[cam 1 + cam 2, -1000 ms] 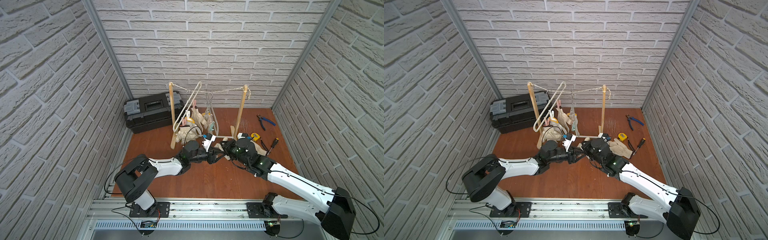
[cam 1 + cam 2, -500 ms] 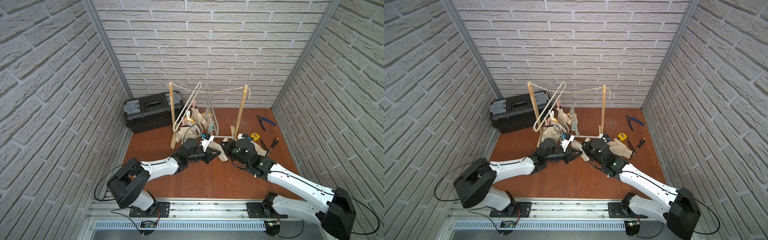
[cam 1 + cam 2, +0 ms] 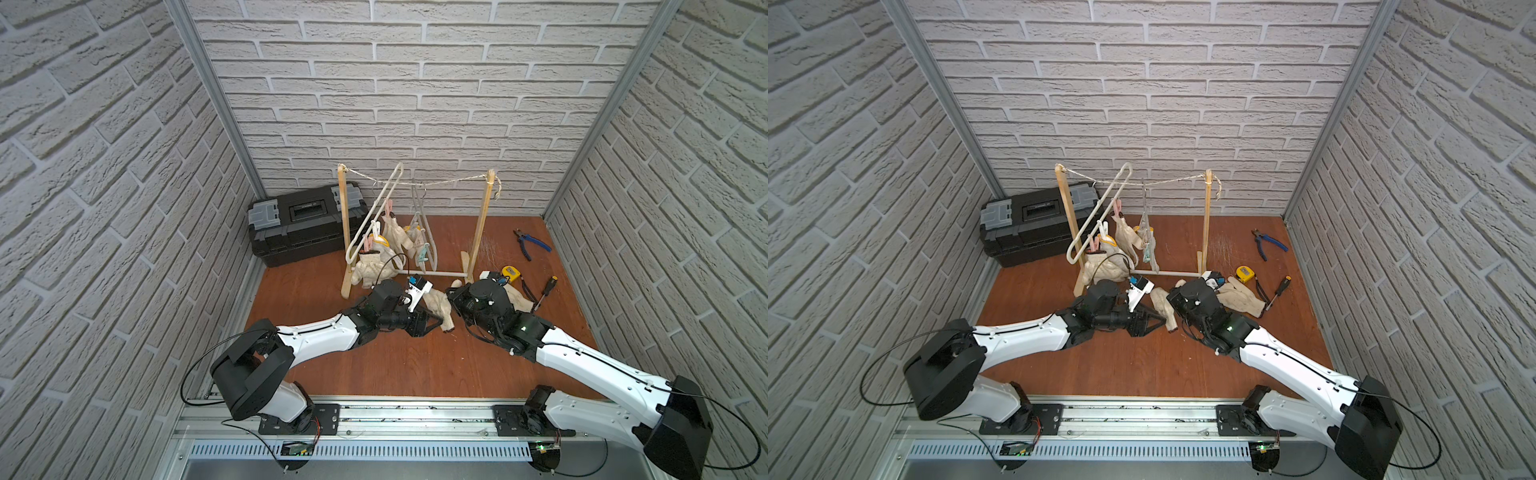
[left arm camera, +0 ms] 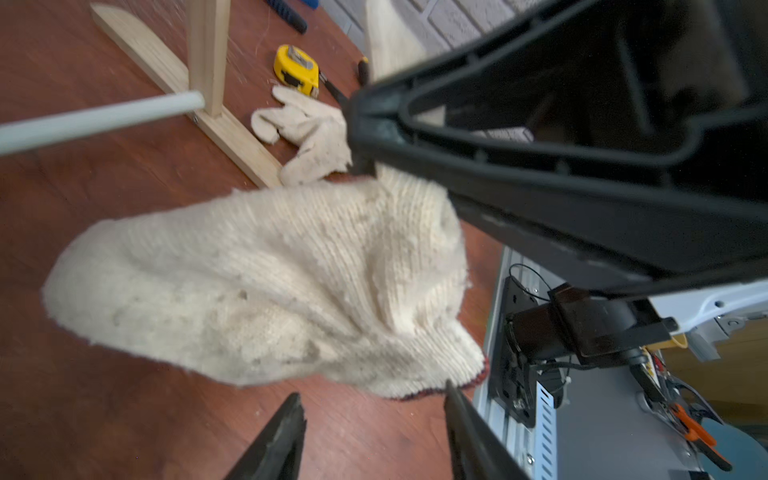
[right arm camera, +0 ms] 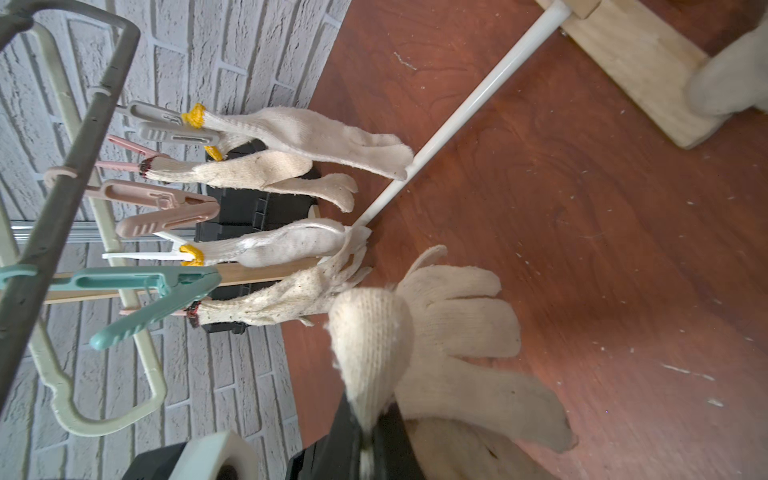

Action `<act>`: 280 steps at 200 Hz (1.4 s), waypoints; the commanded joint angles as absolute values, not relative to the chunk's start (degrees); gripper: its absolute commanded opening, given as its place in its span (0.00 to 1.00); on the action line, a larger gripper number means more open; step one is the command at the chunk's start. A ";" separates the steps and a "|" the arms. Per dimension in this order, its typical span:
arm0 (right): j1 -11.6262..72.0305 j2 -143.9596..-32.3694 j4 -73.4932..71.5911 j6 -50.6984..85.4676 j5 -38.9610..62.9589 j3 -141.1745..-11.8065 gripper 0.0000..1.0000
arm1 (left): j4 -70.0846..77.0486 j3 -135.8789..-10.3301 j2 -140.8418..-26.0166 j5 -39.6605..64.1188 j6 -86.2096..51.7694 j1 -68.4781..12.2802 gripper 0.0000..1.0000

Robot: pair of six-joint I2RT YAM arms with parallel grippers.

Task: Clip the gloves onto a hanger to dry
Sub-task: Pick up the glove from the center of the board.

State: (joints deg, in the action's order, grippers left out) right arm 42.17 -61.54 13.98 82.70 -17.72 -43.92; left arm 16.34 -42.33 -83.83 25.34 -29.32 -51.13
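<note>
Both arms [image 3: 320,334] [image 3: 590,361] low (glove [image 3: 439,304] between grippers [image 3: 436,325] [image 3: 452,296])

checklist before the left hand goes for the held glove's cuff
1. Right hand shut on glove: ok, it pinches one finger.
2. Left hand open: ok, jaws apart, holding nothing.
3. Cuff within reach: ok, it hangs right at the left hand's jaws.
4. Free clip: ok, pink clip looks empty.
5. Glove clear of the floor: cannot tell.
</note>
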 commanded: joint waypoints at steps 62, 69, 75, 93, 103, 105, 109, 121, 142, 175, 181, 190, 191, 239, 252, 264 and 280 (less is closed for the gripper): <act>45.38 -65.92 28.70 81.64 -29.31 -41.80 0.15 | 0.95 -42.57 -77.86 16.09 -23.52 -50.30 0.67; 45.35 -65.37 30.47 81.03 -31.91 -41.40 0.16 | 0.34 -42.47 -77.68 16.20 -23.21 -49.97 0.68; 45.08 -65.00 31.77 80.93 -33.45 -40.98 0.17 | 0.04 -42.36 -77.49 16.40 -23.00 -49.62 0.68; 43.59 -64.53 33.74 78.57 -33.09 -39.35 0.25 | -0.63 -42.04 -77.16 17.11 -22.33 -48.73 0.68; 43.04 -64.91 35.28 77.91 -31.84 -38.66 0.31 | -1.06 -42.16 -76.99 17.49 -21.96 -48.29 0.69; 42.97 -65.01 35.50 77.64 -31.54 -38.45 0.32 | -1.17 -42.18 -76.88 17.56 -21.93 -48.15 0.69; 42.82 -65.01 35.84 77.02 -31.20 -38.10 0.34 | -1.33 -42.34 -76.89 17.68 -21.83 -47.96 0.69; 42.80 -64.91 37.02 75.42 -30.44 -37.18 0.40 | -1.79 -42.45 -76.75 17.96 -21.49 -47.66 0.69; 41.75 -65.02 43.66 73.87 -31.33 -37.75 0.53 | -1.67 -42.53 -76.98 18.57 -21.44 -47.30 0.70; 41.26 -60.22 47.51 67.43 -27.12 -39.43 0.62 | -1.82 -43.11 -77.78 19.42 -20.75 -47.13 0.71; 41.35 -59.61 47.38 66.59 -24.33 -39.55 0.62 | -1.84 -43.19 -78.07 19.45 -20.65 -47.11 0.71; 42.36 -59.40 46.87 67.16 -20.06 -38.96 0.62 | -1.71 -43.30 -78.49 19.65 -20.49 -46.94 0.72; 42.49 -59.41 46.86 67.33 -19.61 -38.95 0.62 | -1.65 -43.36 -78.53 19.75 -20.48 -46.94 0.72; 51.92 -67.25 46.47 65.85 -16.99 -37.24 0.63 | -0.79 -43.42 -80.33 20.82 -20.37 -46.52 0.72; 52.47 -69.74 45.40 65.20 -16.96 -36.96 0.63 | -0.70 -43.15 -80.36 21.07 -20.47 -46.50 0.73; 52.56 -71.30 43.26 65.70 -16.04 -35.98 0.62 | -0.36 -42.63 -80.25 20.96 -20.56 -46.51 0.73; 52.65 -72.54 41.49 66.37 -15.65 -34.90 0.60 | -0.85 -42.54 -80.16 20.97 -20.47 -46.46 0.73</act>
